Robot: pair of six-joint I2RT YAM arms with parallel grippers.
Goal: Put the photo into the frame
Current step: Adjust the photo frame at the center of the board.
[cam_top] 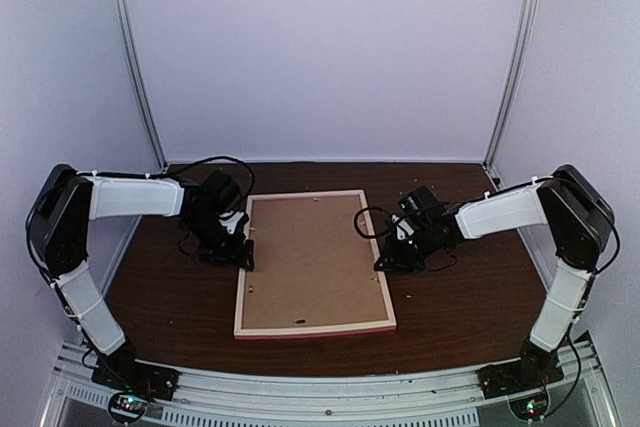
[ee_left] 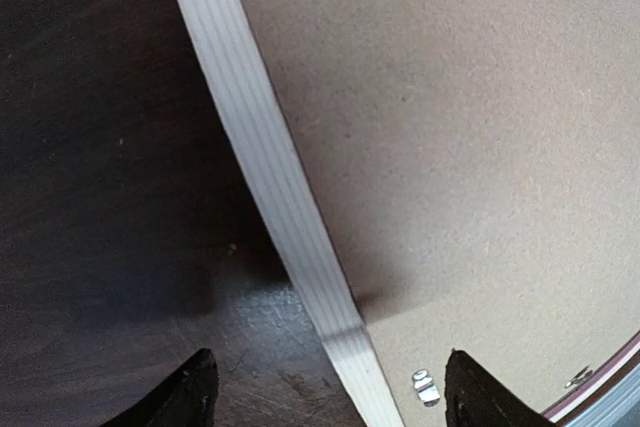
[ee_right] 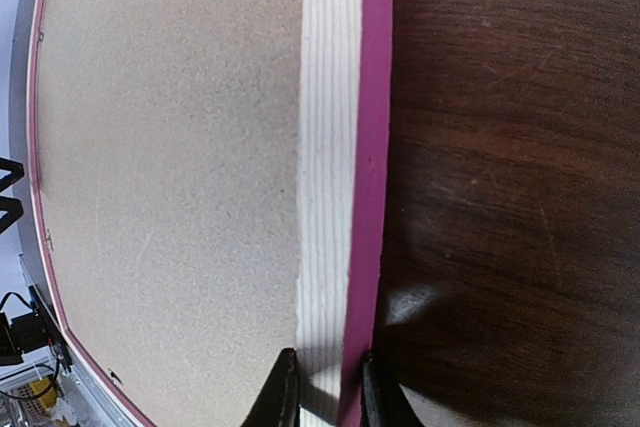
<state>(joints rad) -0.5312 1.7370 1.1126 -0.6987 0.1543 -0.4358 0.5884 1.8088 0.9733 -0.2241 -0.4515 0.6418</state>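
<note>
Left pincer (ee_left: 332, 394): released, fingertips spread wide, gripping nothing. Straddles the left rail of the frame (ee_left: 268, 147), with one fingertip over the dark worktop (ee_left: 100, 197) and the other over the brown backing board (ee_left: 480, 127). Sits about midway along that rail in the overhead view.

Right pincer (ee_right: 330, 392): clenched on the frame's right rail, with one finger against the pale ribbed back edge and the other against the pink outer side. Holds that rail roughly halfway along its length, opposite the left pincer.

Frame: lies flat, back side up, in the middle of the worktop. Long sides running near to far, turned slightly off square. Shows pale wood-coloured rails around the backing board and a pink strip along the near edge. On the board, just beside the left rail and close to the inner left fingertip, a small silver tab (ee_left: 425, 387).
</note>
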